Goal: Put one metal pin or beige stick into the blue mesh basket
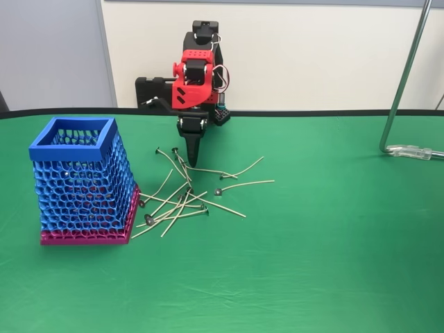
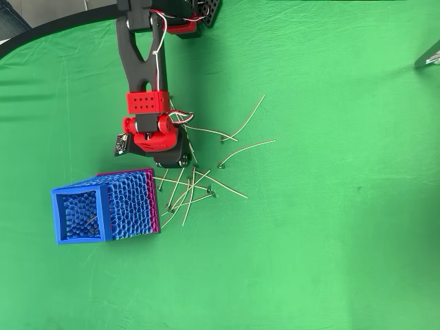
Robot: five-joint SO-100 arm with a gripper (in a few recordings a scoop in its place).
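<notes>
Green counter, sticks scattered beside the basket, hand lowered over the pile.

Green cloth covers the counter [image 1: 333,263]; the blue mesh basket [image 1: 83,182] stands upright on its pink base. Loose beige sticks [image 1: 182,205] lie in a heap just beside the basket, on its side nearest the arm, a few farther out. The hand [image 1: 192,161] points down at the far edge of that heap; its fingers look drawn together, though I cannot tell whether they grip a stick. Whether the basket already holds a stick is unclear through the mesh; lifting, carrying and dropping seem left to do.
</notes>
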